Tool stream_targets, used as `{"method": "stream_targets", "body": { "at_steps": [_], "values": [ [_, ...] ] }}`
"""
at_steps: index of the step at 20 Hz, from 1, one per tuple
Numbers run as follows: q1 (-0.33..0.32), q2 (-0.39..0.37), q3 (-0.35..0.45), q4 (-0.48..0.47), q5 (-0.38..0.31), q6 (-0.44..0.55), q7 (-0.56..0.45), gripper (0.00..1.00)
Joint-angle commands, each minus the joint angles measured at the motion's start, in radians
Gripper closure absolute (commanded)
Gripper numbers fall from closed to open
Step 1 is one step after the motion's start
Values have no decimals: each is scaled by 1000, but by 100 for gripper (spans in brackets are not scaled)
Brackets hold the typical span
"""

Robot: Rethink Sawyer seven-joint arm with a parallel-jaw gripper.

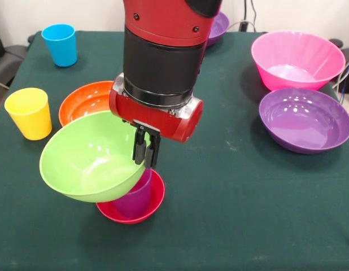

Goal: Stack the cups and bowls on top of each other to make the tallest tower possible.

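Note:
My gripper (146, 151) is shut on the right rim of the lime green bowl (87, 158). The bowl hangs tilted, with its opening facing up and towards the camera. It sits over a purple cup (136, 197), which stands inside the small red bowl (151, 208) near the table's front. Whether the green bowl rests on the cup I cannot tell. A wide orange bowl (79, 100) lies just behind the green one. A yellow cup (29, 113) and a blue cup (60, 44) stand upright at the left. The small orange bowl is not in view.
A big pink bowl (296, 59) and a purple bowl (304, 119) sit at the right. A second purple bowl (218, 27) peeks out behind the arm at the back. The dark green table (231, 214) runs on past the red bowl to the bottom of the picture.

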Motion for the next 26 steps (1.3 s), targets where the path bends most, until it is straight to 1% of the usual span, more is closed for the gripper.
{"method": "stream_targets", "body": {
  "at_steps": [1, 11, 21, 26],
  "values": [
    [31, -25, 25, 119, -33, 6, -56, 100],
    [51, -24, 6, 103, -17, 33, -35, 100],
    [64, -28, -14, 159, -8, -28, 4, 100],
    [77, -19, -21, 168, 1, -43, 36, 100]
  ]
}}
